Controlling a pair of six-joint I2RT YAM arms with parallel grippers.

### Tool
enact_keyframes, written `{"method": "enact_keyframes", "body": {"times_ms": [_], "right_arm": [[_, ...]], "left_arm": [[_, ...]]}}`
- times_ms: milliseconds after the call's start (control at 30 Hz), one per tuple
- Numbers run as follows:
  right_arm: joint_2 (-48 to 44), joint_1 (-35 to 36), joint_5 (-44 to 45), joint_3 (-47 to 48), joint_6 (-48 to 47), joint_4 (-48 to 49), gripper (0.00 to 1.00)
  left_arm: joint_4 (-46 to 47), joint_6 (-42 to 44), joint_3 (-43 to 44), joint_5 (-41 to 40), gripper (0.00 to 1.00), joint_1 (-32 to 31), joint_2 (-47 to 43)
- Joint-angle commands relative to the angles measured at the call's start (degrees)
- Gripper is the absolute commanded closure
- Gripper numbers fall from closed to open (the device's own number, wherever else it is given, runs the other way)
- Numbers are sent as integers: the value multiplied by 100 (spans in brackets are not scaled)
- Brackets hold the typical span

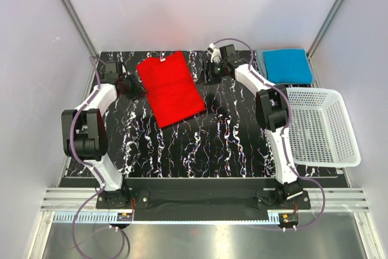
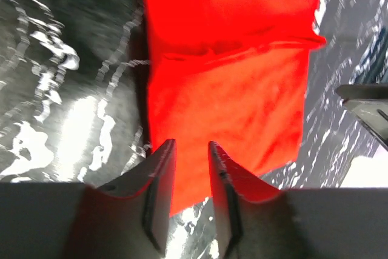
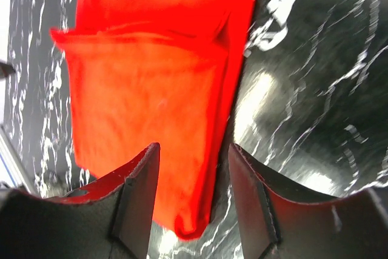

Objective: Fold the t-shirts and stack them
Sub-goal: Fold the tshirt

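- One white mesh basket (image 1: pixel 318 128) stands at the right; the blue t-shirt (image 1: pixel 287 65) lies outside, just beyond it.
- Red t-shirt (image 1: pixel 173 89): long axis diagonal, collar far-left.
- Left gripper (image 2: pixel 191 147), right gripper (image 3: pixel 194 150): jaws parted, released.

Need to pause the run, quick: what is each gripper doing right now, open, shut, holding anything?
Left gripper: open, holding nothing.
Right gripper: open, holding nothing; the red t-shirt lies unheld.

We list: table (image 1: pixel 206 150), black with white marbling; basket (image 1: pixel 318 128), white mesh, at the table's right edge; rails (image 1: pixel 206 197), silver, along the table's near edge; walls (image 1: pixel 200 4), pale, behind the table.
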Motion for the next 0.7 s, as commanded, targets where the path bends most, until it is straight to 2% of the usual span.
{"method": "enact_keyframes", "body": {"times_ms": [0, 100, 200, 467, 567, 600, 667], "right_arm": [[-541, 47, -454, -421, -465, -177, 43], [-638, 47, -384, -833, -606, -239, 43], [-691, 73, -340, -1212, -659, -204, 43], [-946, 214, -366, -2074, -581, 156, 48], [-1174, 214, -296, -2469, -475, 359, 58], [-1296, 214, -235, -2636, -440, 429, 66], [-1411, 214, -164, -2821, -352, 587, 69]], "left_arm": [[266, 132, -93, 6, 69, -123, -115], [415, 70, -93, 156, 71, -123, 306], [416, 122, 310, 148, 73, -123, 886], [-321, 500, 2384, 174, 72, 9, 2345], [-955, 527, 2886, -36, 69, 71, 2557], [-1017, 510, 2895, -89, 67, 97, 2505], [-982, 536, 2738, -142, 61, 106, 2242]]}}
